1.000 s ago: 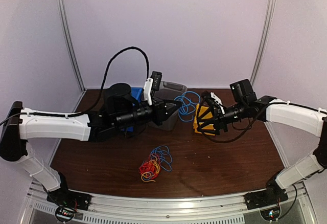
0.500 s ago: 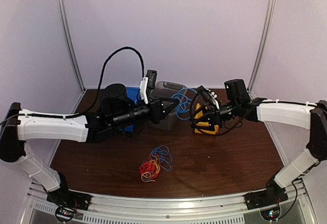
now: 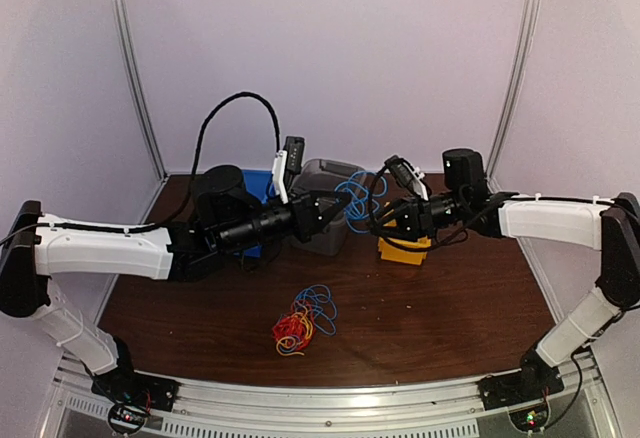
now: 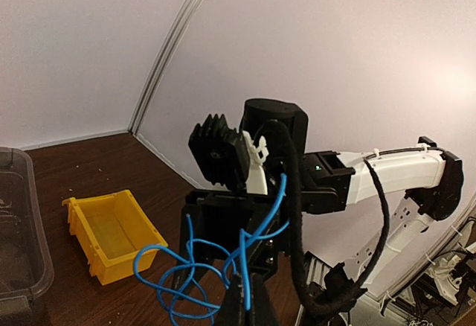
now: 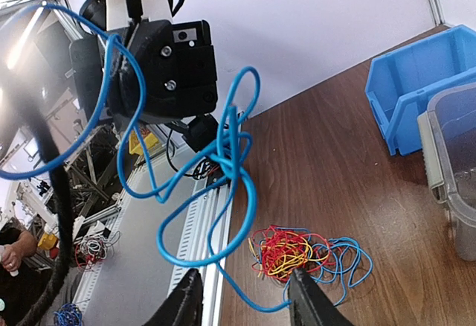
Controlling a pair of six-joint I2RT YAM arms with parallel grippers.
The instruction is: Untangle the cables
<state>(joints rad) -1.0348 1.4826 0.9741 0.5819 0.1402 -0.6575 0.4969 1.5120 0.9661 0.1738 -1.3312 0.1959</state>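
A loose blue cable (image 3: 358,198) hangs in the air between the two arms, above the bins. My left gripper (image 3: 334,209) is shut on it; in the left wrist view the strand (image 4: 195,265) runs out from between the closed fingertips (image 4: 239,296). My right gripper (image 3: 386,220) faces it from the right, open. In the right wrist view the knotted loops (image 5: 236,141) hang just ahead of the spread fingers (image 5: 186,304), and the lowest strand passes between them untouched. The other cables, a red, yellow and blue bundle (image 3: 301,324) (image 5: 297,251), lie on the table near the front.
A yellow bin (image 3: 405,250) (image 4: 111,233) sits under the right gripper. A grey bin (image 3: 330,173) (image 5: 454,162) and a blue bin (image 3: 262,186) (image 5: 416,88) stand behind the left gripper. The metal rail (image 3: 330,398) runs along the table's front edge.
My right gripper has moved left and up to the hanging blue cable, and its jaws have narrowed. The left gripper, still shut on the cable, has drifted slightly back.
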